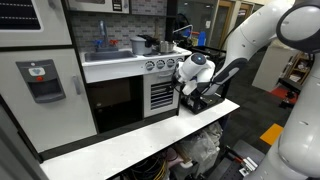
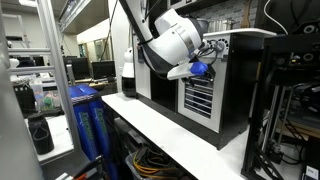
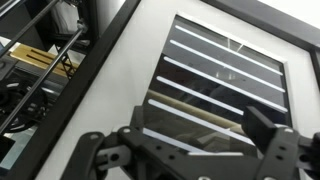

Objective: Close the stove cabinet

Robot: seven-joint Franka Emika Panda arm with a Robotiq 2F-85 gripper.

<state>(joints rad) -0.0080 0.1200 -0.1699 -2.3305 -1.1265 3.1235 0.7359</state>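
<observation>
The stove cabinet's white slatted door (image 1: 161,96) sits under the knobs of the white play kitchen and looks about flush with its dark frame in both exterior views (image 2: 200,98). In the wrist view the door (image 3: 225,75) fills the picture, very close. My gripper (image 3: 188,150) is open and empty, with its two black fingers spread in front of the lower slats. In the exterior views the gripper (image 1: 193,92) (image 2: 193,72) is right at the door's front, by its edge and upper part. I cannot tell whether it touches.
The wider dark doorless compartment (image 1: 115,104) lies beside the door. The tall pale panel with the red-marked dispenser (image 1: 40,80) stands further along. A pot (image 1: 148,44) sits on the stove top. A white shelf (image 1: 150,135) runs along the front. Blue bags or cases stand nearby.
</observation>
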